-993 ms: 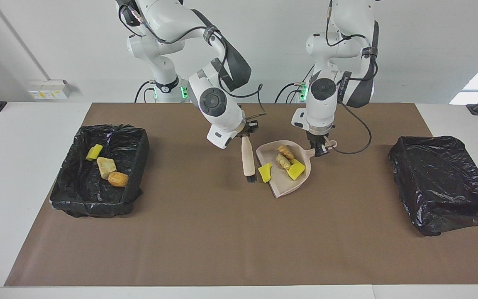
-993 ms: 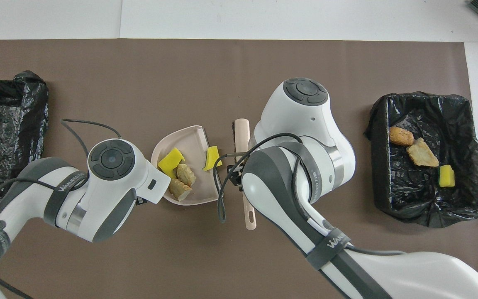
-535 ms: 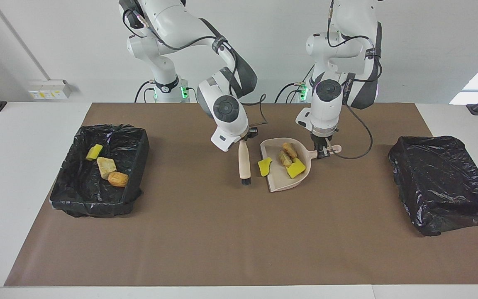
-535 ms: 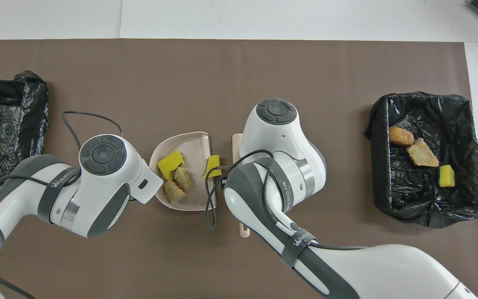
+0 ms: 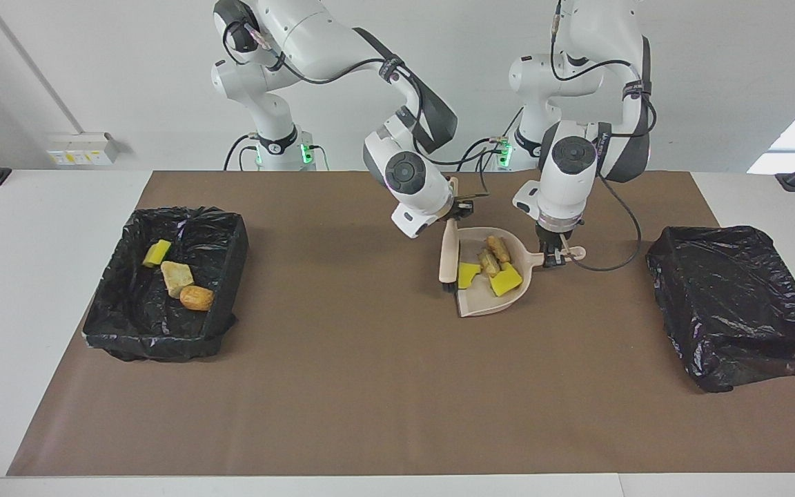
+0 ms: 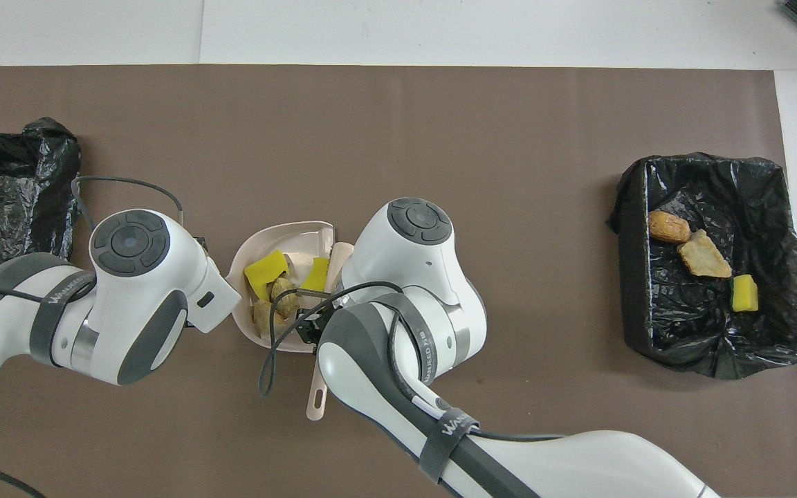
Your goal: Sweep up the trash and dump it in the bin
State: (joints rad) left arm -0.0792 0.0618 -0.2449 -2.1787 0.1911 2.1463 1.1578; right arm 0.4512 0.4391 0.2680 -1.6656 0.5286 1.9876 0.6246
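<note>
Brown mat (image 5: 370,386) covered most of a white table (image 5: 38,228); plain white wall (image 5: 94,69) rose at the robots' end, with a small socket box (image 5: 80,148) low on it toward the right arm's end. Landmark is the beige dustpan (image 5: 482,304), which sat on the mat about mid-table. Left gripper (image 5: 555,257) was clamped narrow on the dustpan handle (image 5: 572,252), at the dustpan's edge toward the left arm's end. Right gripper (image 5: 458,209) was shut tight on the beige brush (image 5: 448,254); the brush was held at a low slant with its black bristles (image 5: 448,284) at the dustpan's open edge, toward the right arm's end. In the dustpan: two yellow sponge chunks (image 5: 506,281), one of them touching the bristles, plus two beige rock-like pieces (image 5: 493,254) on the side nearer the robots. In the overhead view the same four lumps showed inside the pan, partly under the arms' cables. Toward the right arm's end, well apart from the dustpan, stood an open bin lined with black bag (image 5: 228,238) holding a green-and-yellow sponge (image 5: 156,253), a beige rock (image 5: 177,277) and an orange-brown lump (image 5: 197,297). Toward the left arm's end, well apart from the dustpan, sat a second black-bagged bin (image 5: 735,304); couldn't see into it from the facing view, and the overhead view cut it at the frame edge.
</note>
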